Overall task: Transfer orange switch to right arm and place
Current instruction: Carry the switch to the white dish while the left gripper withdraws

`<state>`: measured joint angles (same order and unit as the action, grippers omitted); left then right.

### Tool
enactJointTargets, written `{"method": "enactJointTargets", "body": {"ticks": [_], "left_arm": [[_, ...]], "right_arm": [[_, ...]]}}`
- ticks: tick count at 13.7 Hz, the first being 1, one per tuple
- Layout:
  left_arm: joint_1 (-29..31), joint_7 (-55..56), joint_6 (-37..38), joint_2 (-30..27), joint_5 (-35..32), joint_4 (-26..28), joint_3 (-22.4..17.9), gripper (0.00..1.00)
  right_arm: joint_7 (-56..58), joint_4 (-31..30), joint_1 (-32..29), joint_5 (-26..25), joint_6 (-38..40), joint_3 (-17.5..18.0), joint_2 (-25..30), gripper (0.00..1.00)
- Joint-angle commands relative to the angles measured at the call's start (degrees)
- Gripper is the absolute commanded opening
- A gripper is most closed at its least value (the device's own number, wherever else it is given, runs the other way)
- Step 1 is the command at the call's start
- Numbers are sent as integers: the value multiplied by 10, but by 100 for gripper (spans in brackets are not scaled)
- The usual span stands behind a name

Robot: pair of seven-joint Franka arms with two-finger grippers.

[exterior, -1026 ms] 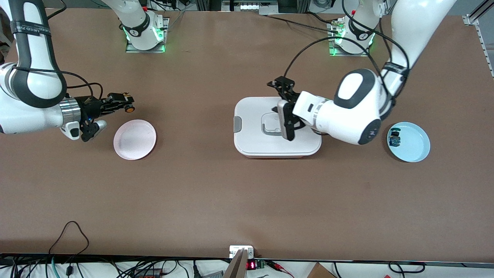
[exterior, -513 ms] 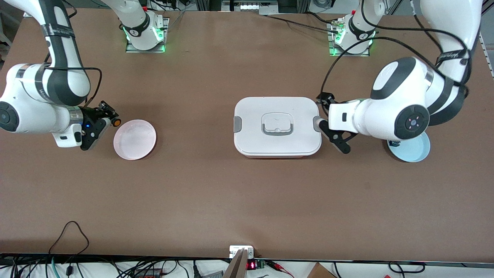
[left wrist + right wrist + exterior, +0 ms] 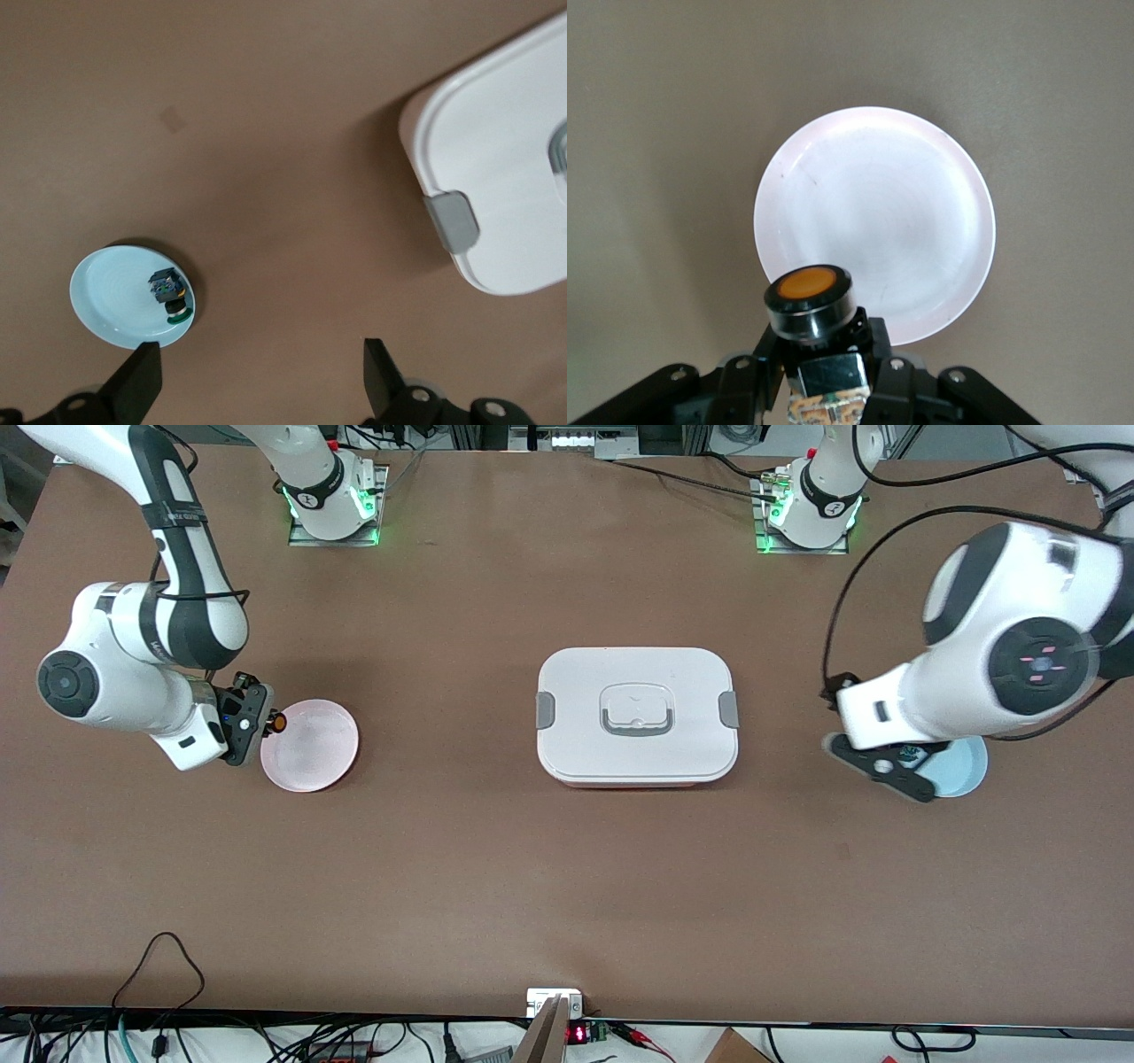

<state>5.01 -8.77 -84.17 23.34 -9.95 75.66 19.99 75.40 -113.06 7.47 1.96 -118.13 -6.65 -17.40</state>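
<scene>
Right hand (image 3: pixel 819 376) pinching orange switch (image 3: pixel 809 302) at pink plate (image 3: pixel 310 757) rim, could drop onto worktop; left hand (image 3: pixel 257 376) spread, moving away.

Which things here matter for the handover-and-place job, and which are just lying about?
In the job:
- orange switch, held by the shut right gripper at the pink plate's edge
- pink plate, likely the drop spot
- left gripper, open, by the blue plate

Lying about:
- white lidded box, mid-table
- blue plate
- green-topped switch on it
</scene>
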Motion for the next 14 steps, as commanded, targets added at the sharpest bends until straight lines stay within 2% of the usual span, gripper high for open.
{"method": "enactJointTargets", "body": {"ticks": [1, 2, 3, 5, 7, 14], "left_arm": [[-62, 82, -61, -90, 72, 92, -117, 100], [-64, 101, -77, -124, 72, 126, -122, 100], [-69, 112, -137, -189, 71, 197, -132, 100], [-91, 114, -184, -238, 73, 259, -166, 100], [-95, 110, -183, -254, 77, 266, -182, 100], [-88, 111, -166, -255, 78, 245, -174, 100]], "right_arm": [[13, -23, 11, -21, -32, 1, 8, 0], [19, -35, 11, -21, -52, 1, 7, 0], [42, -46, 19, -21, -87, 2, 4, 0], [66, -66, 24, -21, -130, 2, 1, 0], [76, -83, 27, -21, -158, 2, -3, 0], [104, -121, 33, -21, -235, 2, -39, 0]]}}
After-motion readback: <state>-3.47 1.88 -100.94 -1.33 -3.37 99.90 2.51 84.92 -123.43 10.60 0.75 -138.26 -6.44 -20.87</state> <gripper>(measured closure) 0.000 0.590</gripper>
